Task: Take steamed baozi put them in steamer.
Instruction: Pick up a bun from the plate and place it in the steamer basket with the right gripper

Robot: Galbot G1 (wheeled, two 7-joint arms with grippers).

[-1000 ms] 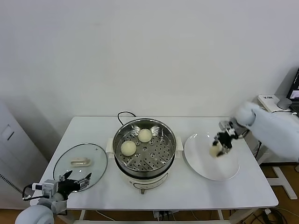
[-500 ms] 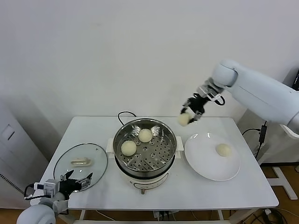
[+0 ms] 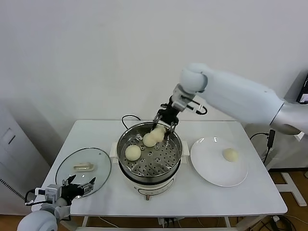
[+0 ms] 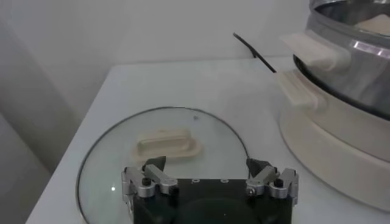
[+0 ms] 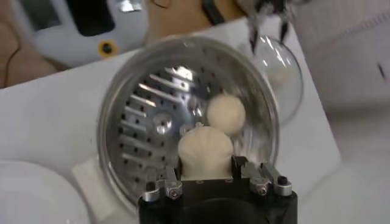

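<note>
1. Step in hand: your right gripper [image 3: 162, 126] hangs over the steamer [image 3: 149, 159], clamped on a baozi [image 5: 205, 151].
2. Stock: two buns on the tray [image 3: 133, 152] [image 3: 149, 140]; one on the plate [image 3: 230, 154].
3. Next: lower clear of the rear rim; bare tray lies front-right.
4. Left gripper [image 4: 209, 175]: spread wide, empty, parked at the lid [image 4: 164, 146].

Plain white wall [image 3: 96, 57] behind white table [image 3: 250, 197]; wooden floor [image 3: 9, 222] below.
</note>
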